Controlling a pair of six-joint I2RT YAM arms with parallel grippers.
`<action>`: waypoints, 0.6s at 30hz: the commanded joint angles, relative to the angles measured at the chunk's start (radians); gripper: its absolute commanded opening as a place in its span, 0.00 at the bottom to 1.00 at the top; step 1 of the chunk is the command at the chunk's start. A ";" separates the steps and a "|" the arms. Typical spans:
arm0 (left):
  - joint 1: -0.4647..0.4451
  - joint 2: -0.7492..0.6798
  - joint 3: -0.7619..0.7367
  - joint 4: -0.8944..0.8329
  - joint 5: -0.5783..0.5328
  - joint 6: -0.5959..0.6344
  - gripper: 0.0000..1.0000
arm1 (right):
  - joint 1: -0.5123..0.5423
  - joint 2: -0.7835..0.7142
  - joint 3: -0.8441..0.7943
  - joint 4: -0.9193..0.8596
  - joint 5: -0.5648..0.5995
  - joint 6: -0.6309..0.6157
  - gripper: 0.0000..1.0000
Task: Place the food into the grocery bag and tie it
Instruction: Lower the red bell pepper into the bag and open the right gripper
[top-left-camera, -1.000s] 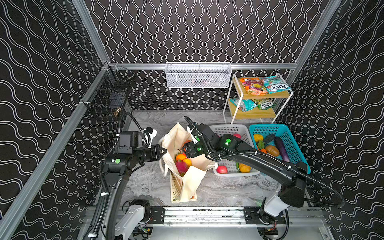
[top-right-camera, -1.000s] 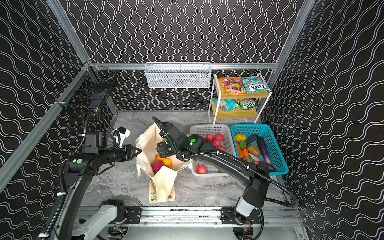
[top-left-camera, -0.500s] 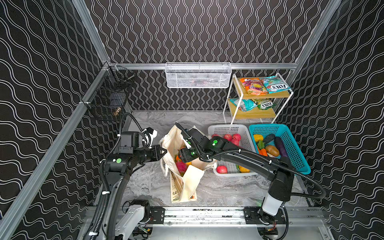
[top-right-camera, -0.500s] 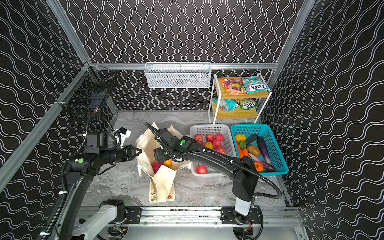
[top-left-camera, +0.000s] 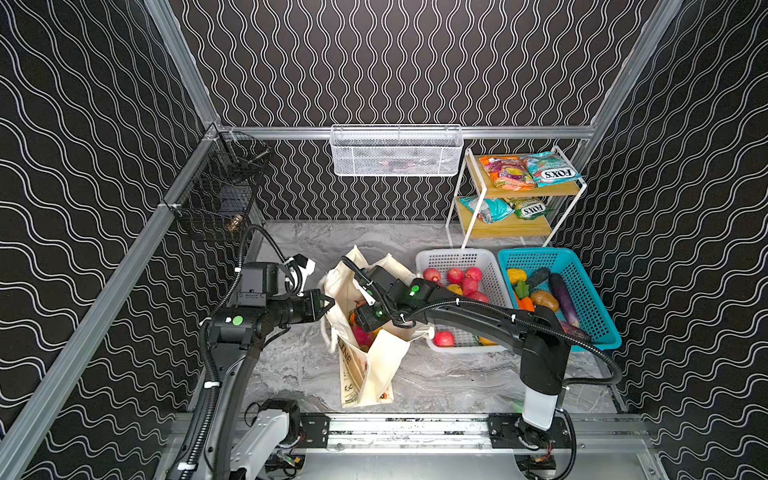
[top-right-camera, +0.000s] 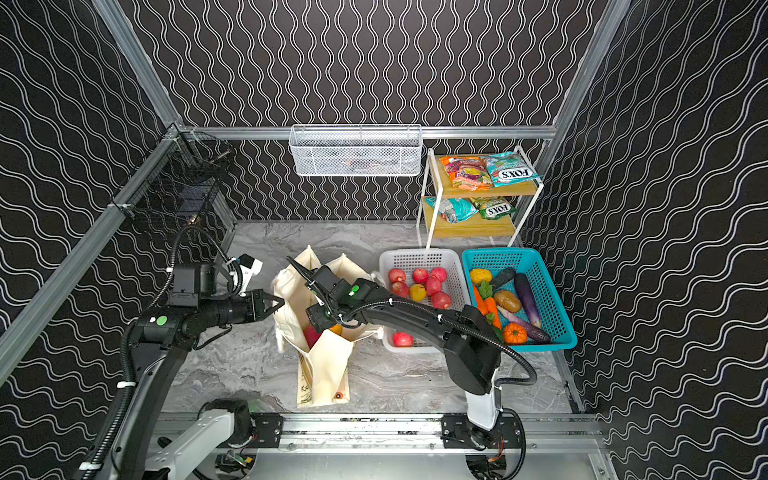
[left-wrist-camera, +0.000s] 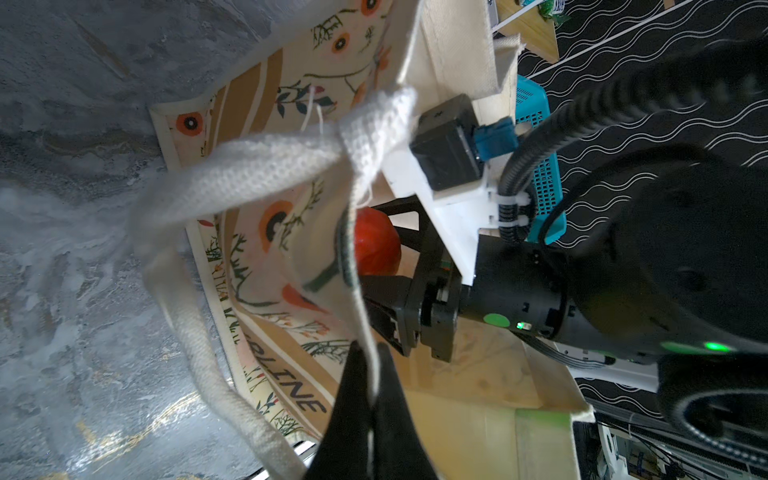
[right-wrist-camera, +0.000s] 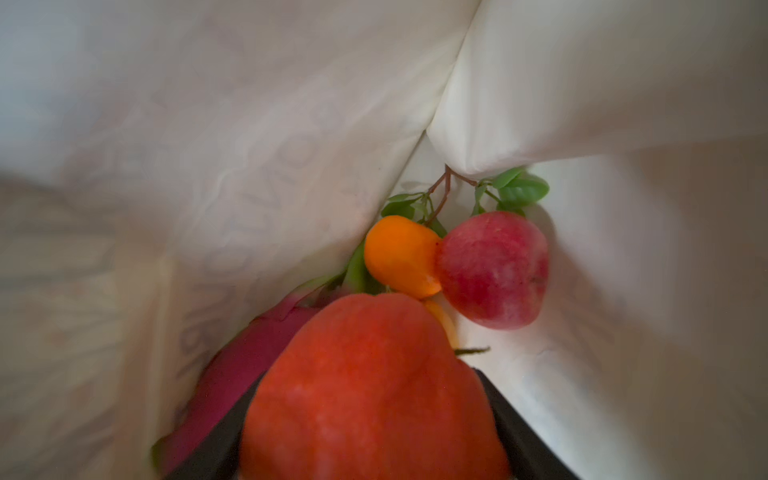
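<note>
Bag (top-left-camera: 376, 365) stands with its mouth open on the marbled surface (top-left-camera: 291, 365), near the middle in both top views, just beside the white basket (top-left-camera: 457, 259), which lies between it and the teal basket (top-left-camera: 600, 332). Left pincer (top-left-camera: 330, 301) reaches in level from the left and is closed on the bag's rim. In the left wrist view its two dark fingertips (left-wrist-camera: 353, 374) press together with the cream hem pinched between them, and a thick woven handle (left-wrist-camera: 257, 170) hangs loose nearby. Right pincer (right-wrist-camera: 365, 419) reaches across from the right and is sunk into the bag's mouth, so its tips are hidden in both top views. The wrist views show it gripping a tomato (right-wrist-camera: 365, 386), one dark finger on each flank of the fruit. Tomato is inside the bag, over the food lying at the bottom: an orange (right-wrist-camera: 401, 253) touching an apple (right-wrist-camera: 492, 270), and a dragon fruit (right-wrist-camera: 237, 374) partly covered by the tomato. White basket holds red fruit (top-left-camera: 461, 278); teal basket holds vegetables (top-left-camera: 561, 295). Packets (top-left-camera: 528, 172) lie on both shelves of a rack (top-left-camera: 511, 230) at the back right
</note>
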 joint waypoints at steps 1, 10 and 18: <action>0.001 -0.006 0.015 0.006 0.023 0.020 0.00 | 0.002 0.042 -0.010 0.013 -0.013 -0.022 0.51; 0.001 -0.012 0.043 -0.030 0.007 0.036 0.00 | -0.067 0.099 -0.020 -0.091 0.192 -0.021 0.51; 0.001 -0.005 0.008 0.013 0.012 0.024 0.00 | -0.098 0.106 -0.003 -0.180 0.361 0.017 0.53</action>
